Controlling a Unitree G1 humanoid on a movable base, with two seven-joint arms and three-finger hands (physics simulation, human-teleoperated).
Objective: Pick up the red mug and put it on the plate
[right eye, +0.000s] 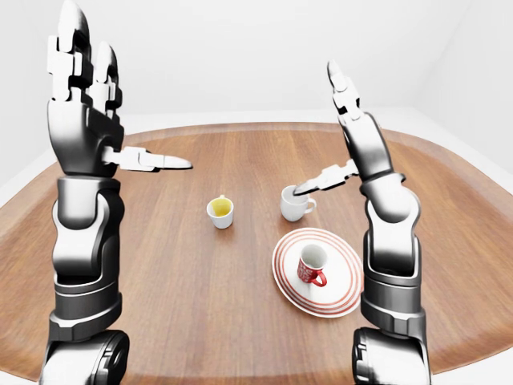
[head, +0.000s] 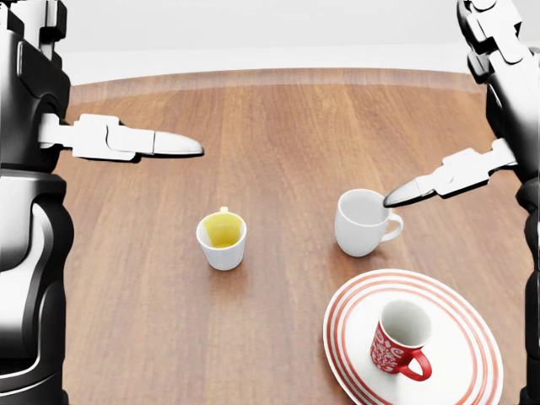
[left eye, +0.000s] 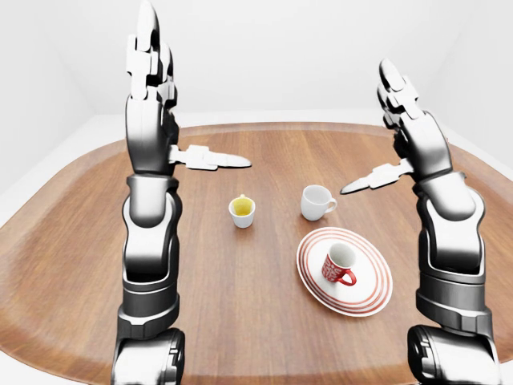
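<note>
Your left hand [left eye: 156, 120] is raised high on an upright forearm, its fingers straight and pointing up, with the thumb [head: 126, 139] stretched out sideways toward the right of the head view. Your right hand [left eye: 413, 132] mirrors it, lifted well above the table, fingers extended upward and the thumb [head: 443, 180] jutting left. Both hands are spread wide and hold nothing.
</note>
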